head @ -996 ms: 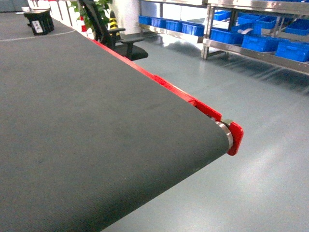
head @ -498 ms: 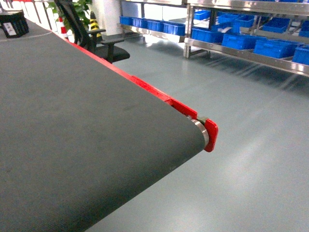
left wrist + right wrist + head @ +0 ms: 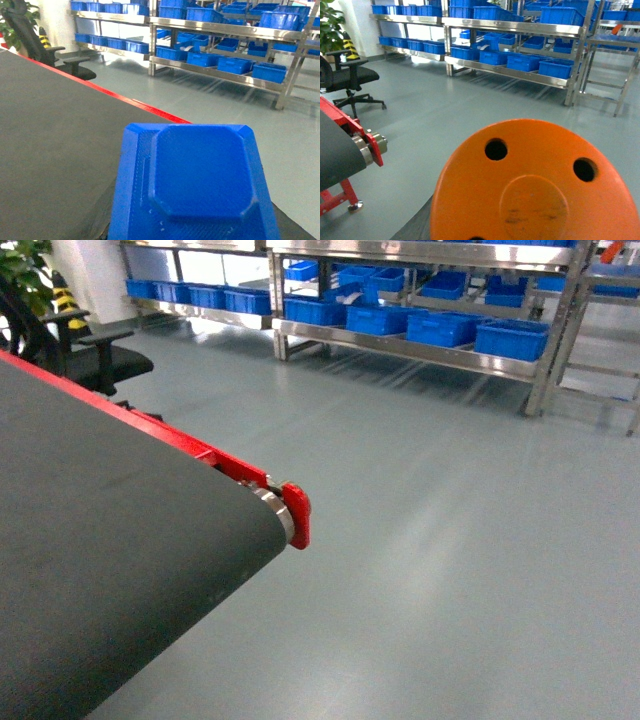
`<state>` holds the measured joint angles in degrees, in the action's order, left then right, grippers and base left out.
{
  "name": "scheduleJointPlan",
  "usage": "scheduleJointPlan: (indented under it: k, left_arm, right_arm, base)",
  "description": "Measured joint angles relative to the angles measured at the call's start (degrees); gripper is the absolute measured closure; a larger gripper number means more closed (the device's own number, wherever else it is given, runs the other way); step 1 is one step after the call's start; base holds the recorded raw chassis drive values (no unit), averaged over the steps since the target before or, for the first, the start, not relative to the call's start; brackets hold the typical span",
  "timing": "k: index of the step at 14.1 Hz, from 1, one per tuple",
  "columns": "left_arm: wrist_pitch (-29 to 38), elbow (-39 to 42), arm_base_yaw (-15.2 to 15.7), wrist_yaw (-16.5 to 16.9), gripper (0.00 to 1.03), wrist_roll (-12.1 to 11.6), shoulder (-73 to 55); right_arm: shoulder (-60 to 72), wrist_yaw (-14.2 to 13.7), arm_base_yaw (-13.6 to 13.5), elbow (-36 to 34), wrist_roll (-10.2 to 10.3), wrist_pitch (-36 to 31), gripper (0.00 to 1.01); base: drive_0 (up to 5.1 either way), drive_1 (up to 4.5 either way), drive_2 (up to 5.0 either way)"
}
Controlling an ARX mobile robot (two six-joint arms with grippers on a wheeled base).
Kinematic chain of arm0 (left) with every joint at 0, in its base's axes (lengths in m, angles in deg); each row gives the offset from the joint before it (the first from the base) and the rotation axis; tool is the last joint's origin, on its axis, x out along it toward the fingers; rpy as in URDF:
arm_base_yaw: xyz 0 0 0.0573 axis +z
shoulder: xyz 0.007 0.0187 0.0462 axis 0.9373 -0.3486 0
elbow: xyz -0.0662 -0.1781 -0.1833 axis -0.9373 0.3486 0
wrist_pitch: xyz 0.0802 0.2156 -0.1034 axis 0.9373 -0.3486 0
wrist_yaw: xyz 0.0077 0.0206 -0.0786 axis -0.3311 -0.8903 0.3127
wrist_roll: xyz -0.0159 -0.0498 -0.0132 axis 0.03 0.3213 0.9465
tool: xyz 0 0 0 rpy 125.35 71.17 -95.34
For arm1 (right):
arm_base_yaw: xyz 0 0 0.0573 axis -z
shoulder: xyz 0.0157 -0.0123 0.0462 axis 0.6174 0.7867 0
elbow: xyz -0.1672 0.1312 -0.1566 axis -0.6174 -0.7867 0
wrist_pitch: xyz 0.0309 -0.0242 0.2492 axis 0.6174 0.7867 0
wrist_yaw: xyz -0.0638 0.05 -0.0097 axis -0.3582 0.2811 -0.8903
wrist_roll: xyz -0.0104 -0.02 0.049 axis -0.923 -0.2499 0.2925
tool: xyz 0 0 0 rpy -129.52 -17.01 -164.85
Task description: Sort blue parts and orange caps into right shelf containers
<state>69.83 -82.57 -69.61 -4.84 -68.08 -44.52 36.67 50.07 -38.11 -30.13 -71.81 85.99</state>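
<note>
A bright blue part (image 3: pixel 197 175) with a raised octagonal face fills the lower left wrist view. My left gripper (image 3: pixel 192 234) is shut on it, and only dark slivers of the fingers (image 3: pixel 100 222) show beside it. An orange cap (image 3: pixel 535 185) with dark round holes fills the lower right wrist view, and my right gripper (image 3: pixel 535 236) is shut on it, mostly hidden behind it. The steel shelf (image 3: pixel 420 352) with blue containers (image 3: pixel 512 338) stands across the floor at the back. Neither gripper shows in the head view.
The dark conveyor belt (image 3: pixel 100 540) ends at a roller with a red end plate (image 3: pixel 298 515) on the left. A black office chair (image 3: pixel 100 360) stands behind it. Grey floor (image 3: pixel 450 540) lies between the belt and the shelf. A second rack (image 3: pixel 610 300) is at the far right.
The head view has swung right. The belt end slid from right of centre to the left, and the shelf with blue crates came fully into view.
</note>
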Motion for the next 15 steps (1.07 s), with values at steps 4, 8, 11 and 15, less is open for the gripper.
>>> scheduleJointPlan:
  k: [4, 8, 11, 15]
  left_arm:
    - [0.0, 0.0, 0.0, 0.0, 0.61, 0.0, 0.0]
    - [0.0, 0.0, 0.0, 0.0, 0.61, 0.0, 0.0]
    - [0.0, 0.0, 0.0, 0.0, 0.61, 0.0, 0.0]
    - [0.0, 0.0, 0.0, 0.0, 0.61, 0.0, 0.0]
  right_arm:
    - [0.0, 0.0, 0.0, 0.0, 0.0, 0.0, 0.56]
    - [0.0, 0.0, 0.0, 0.0, 0.0, 0.0, 0.56]
    - [0.0, 0.0, 0.0, 0.0, 0.0, 0.0, 0.56]
    - [0.0, 0.0, 0.0, 0.0, 0.0, 0.0, 0.56]
  base:
    - [-1.6, -1.6, -1.6]
    - [-1.7, -1.68, -1.7]
    - [-1.8, -1.76, -1.8]
    - [-1.8, -1.76, -1.8]
